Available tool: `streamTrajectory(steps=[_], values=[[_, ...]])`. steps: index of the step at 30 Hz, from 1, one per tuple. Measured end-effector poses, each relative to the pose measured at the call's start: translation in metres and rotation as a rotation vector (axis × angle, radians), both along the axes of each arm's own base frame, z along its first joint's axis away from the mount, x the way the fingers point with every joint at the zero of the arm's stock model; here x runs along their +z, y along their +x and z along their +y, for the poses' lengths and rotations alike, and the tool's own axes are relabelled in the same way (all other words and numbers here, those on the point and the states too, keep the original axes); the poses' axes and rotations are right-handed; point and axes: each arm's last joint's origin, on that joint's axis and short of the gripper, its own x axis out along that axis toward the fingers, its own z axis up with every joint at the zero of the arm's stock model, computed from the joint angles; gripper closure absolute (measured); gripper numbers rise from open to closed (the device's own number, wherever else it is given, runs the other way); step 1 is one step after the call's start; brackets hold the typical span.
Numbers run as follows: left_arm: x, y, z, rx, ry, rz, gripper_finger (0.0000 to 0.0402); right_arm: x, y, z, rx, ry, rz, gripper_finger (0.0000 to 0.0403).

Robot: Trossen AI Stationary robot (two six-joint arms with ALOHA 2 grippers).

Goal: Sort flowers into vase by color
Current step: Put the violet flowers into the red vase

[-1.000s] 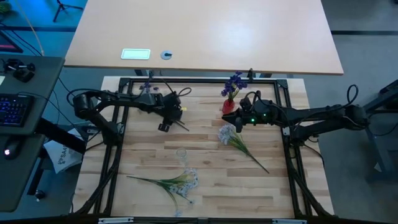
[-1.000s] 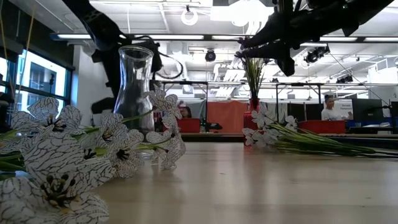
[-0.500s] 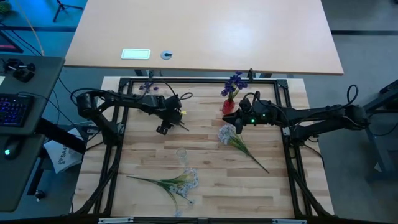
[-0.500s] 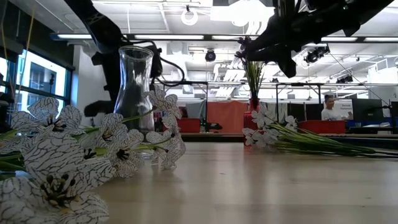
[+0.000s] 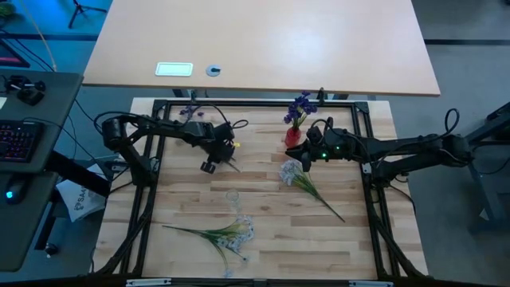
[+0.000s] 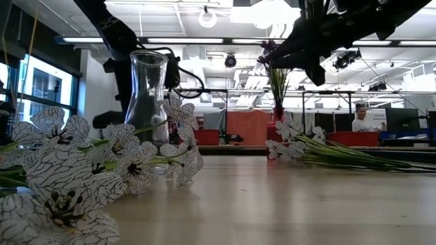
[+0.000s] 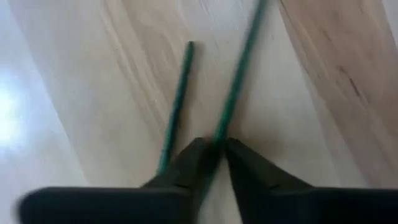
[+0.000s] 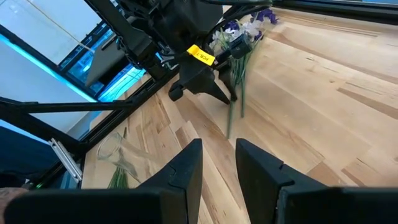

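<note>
A dark purple flower and a white flower lie at the far left, blossoms (image 5: 189, 112) toward the far edge and thin green stems (image 8: 239, 93) running toward the table's middle. My left gripper (image 7: 216, 144) stands over the stems and is closing on one; the second stem (image 7: 177, 106) lies free beside it. The red vase (image 5: 293, 135) holds purple flowers (image 5: 300, 106). My right gripper (image 5: 304, 156) hovers beside the vase, open, with nothing between its fingers. A white flower (image 5: 292, 171) lies near it. The clear glass vase (image 6: 148, 102) stands beside a bunch of white flowers (image 5: 231, 233). My left gripper has one green stem (image 7: 225, 118) between its two fingertips, toward the stem's bare end, away from the blossoms. The fingers come from above and point down at the table. The stem lies flat on the wood.
A black metal frame (image 5: 239, 102) runs round the wooden work top. A larger pale table (image 5: 263, 48) stands beyond the far edge. Bare wood lies between the glass vase and the white flower at the right.
My left arm has shifted slightly over the purple and white flowers' stems, its elbow moving a little toward the table's right. The flowers and vases lie where they were, and my right gripper has kept still.
</note>
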Motion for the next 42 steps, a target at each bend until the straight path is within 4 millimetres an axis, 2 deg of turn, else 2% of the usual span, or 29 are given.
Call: streamTrajectory(steps=[3,7,10,12,15,17,21,31,35,39,42], values=[[0.003,0.003,0.001,0.041,-0.003,-0.003,0.0392,0.0,0.0,0.0,0.0,0.0,0.0,0.0313],[0.008,0.007,0.003,0.032,0.0,0.001,0.039,0.0,0.0,0.0,-0.002,-0.008,0.001,0.0313],[0.02,0.01,0.003,0.067,-0.057,0.045,0.0398,0.0,0.0,0.0,-0.002,-0.008,0.001,0.0313],[0.035,0.01,0.003,0.107,-0.163,0.048,0.0398,0.0,0.0,0.0,-0.001,-0.011,0.001,0.0313],[0.066,0.016,0.004,0.14,-0.254,-0.066,0.04,0.0,0.0,0.0,0.011,-0.044,0.003,0.0313],[0.084,0.013,0.001,0.151,-0.296,-0.116,0.04,0.001,0.0,0.0,0.013,-0.049,-0.001,0.0313],[0.121,0.004,-0.004,0.155,-0.299,-0.273,0.0401,0.002,0.0,0.0,0.013,-0.053,-0.009,0.0313],[0.18,-0.032,-0.018,0.235,-0.284,-0.496,0.0401,0.002,0.0,0.0,0.032,-0.109,-0.002,0.0313],[0.19,-0.043,-0.03,0.239,-0.302,-0.503,0.0401,0.002,0.0,-0.001,0.015,-0.116,-0.001,0.0313],[0.184,-0.049,-0.043,0.222,-0.259,-0.382,0.0401,0.002,0.0,-0.003,-0.032,-0.157,0.009,0.0313],[0.174,-0.051,-0.052,0.275,-0.299,-0.26,0.0401,0.002,0.0,-0.005,-0.039,-0.191,0.017,0.0313]])
